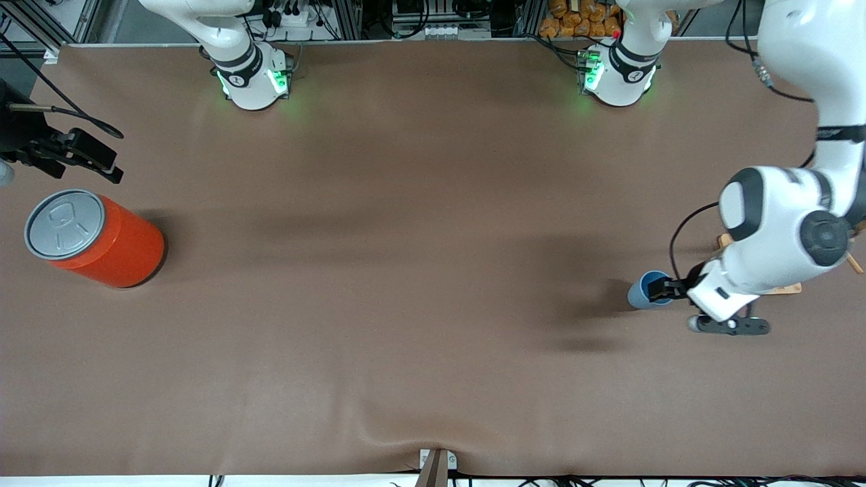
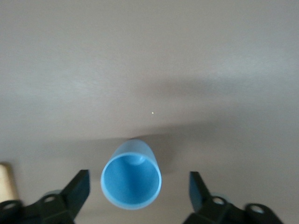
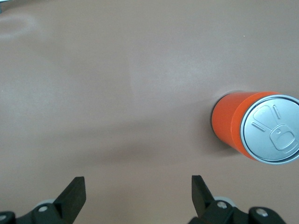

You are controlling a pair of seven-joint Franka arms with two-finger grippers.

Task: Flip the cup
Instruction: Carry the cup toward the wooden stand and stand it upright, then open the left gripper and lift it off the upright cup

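A: We start with the small light-blue tapered plastic cup (image 1: 648, 289). It stands mouth up on the brown worktop (image 1: 406, 270), toward the left arm's end and well apart from the orange can.

B: We judge it light and stiff, with smooth matte walls that could slip. It is empty, so a nudge may topple it. We would take hold across the body below the rim, where the taper still gives both fingers flat contact.

A: The left claw (image 2: 139, 191) is well above the cup, its fingers spread wide with the cup below them and nothing gripped. In the left wrist view the deeper blue inside (image 2: 131, 181) faces us.

B: Room looks generous. The worktop toward the right arm's end is bare for a long stretch, and its front edge lies well clear of the cup.

A: A pale wooden object (image 1: 785, 287) lies under the left arm, just beside the cup; we would turn away from it.

B: The right claw (image 3: 138, 196) waits with fingers apart, hovering near the large orange metal can (image 1: 95, 238) with the grey pull-tab lid.
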